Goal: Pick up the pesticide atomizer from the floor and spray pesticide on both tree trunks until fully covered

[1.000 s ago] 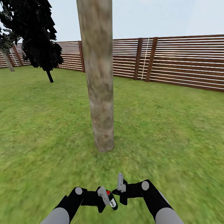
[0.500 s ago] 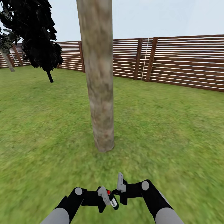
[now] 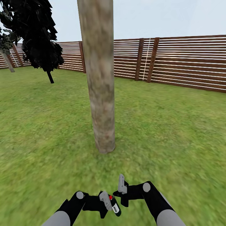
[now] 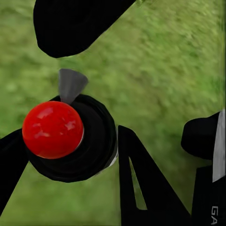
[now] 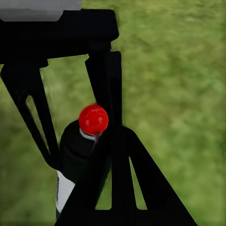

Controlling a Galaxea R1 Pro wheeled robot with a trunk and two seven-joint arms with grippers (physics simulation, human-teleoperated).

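Note:
A thick, pale grey-brown mottled tree trunk [image 3: 100, 81] rises from the lawn straight ahead. Low in the head view, my left gripper [image 3: 110, 204] is shut on the pesticide atomizer [image 3: 114, 205], a black bottle with a round red top. The left wrist view has that red top [image 4: 52, 129] close up, with the black body between the two fingers. My right gripper [image 3: 123, 193] hovers shut just right of the bottle and holds nothing. In the right wrist view, one of its fingers [image 5: 117, 188] partly covers the atomizer [image 5: 77, 150].
Green lawn [image 3: 175, 131] spreads all round, ringed by a brown slatted fence [image 3: 185, 62]. A black cone-shaped cypress [image 3: 37, 34] stands at the back left. A thin pale trunk [image 3: 7, 62] leans at the far left edge.
My left arm has sunk slightly, bringing the atomizer a little lower and nearer to me. The right arm and the view have stayed put.

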